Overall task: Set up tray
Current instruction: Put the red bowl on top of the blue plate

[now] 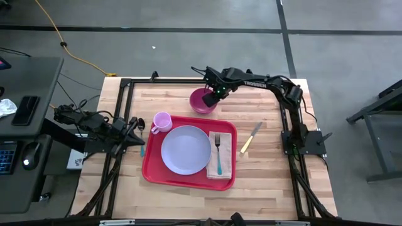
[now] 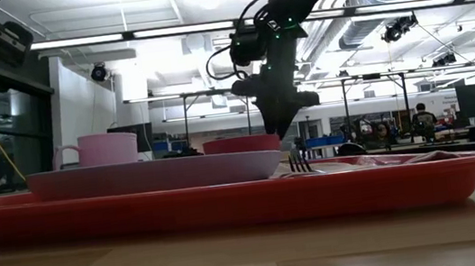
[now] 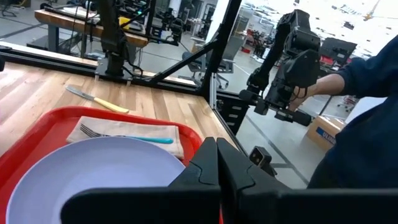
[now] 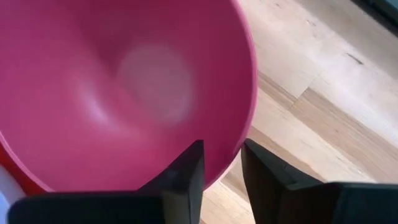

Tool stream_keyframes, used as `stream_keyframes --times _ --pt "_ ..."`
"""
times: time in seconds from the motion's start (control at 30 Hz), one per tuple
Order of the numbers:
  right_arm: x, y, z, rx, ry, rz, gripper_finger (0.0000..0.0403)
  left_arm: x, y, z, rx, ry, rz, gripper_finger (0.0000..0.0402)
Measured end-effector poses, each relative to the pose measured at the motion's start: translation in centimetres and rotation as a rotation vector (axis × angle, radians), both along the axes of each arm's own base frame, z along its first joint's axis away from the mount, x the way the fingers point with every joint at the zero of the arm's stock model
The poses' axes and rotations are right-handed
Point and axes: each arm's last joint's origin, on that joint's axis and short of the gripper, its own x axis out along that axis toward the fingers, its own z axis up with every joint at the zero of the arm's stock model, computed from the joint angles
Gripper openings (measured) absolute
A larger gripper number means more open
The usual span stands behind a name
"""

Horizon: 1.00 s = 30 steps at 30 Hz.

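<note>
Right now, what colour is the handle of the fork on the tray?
Teal, on the fork; the high view shows it best.

High view: overhead, straight down, far enough to take in whole table [image 1: 270,182] and both arms. Low view: at tabletop height, level across, very near tray [image 2: 228,202] rim, room behind. Left wrist view: looks past own fingers [image 3: 211,168] across plate [image 3: 93,171] toward far table edge. Right wrist view: very close, bowl [image 4: 124,87] rim between own fingers [image 4: 186,171]. Shared: tray and plate in high, low, left wrist views; bowl in high, low, right wrist views.
</note>
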Motion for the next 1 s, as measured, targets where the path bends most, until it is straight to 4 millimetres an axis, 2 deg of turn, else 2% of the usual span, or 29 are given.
stream_keyframes --times 0.27,0.43,0.7,1.0 --pt "0.5 0.0 -2.2 0.072 0.028 -0.014 0.0076 0.0 -0.1 0.0 -0.009 0.003 -0.029 0.0021" --pt "0.7 0.2 -2.2 0.060 0.030 -0.008 0.0060 0.0 -0.1 0.0 -0.025 0.008 -0.029 0.0021" --pt "0.8 0.1 -2.1 0.051 0.027 -0.011 0.0006 0.0 -0.1 -0.1 -0.022 0.017 -0.029 0.0021" --pt "0.7 0.2 -1.8 0.058 0.018 -0.019 0.0002 0.0 -0.1 -0.1 -0.020 0.022 -0.029 0.0021"
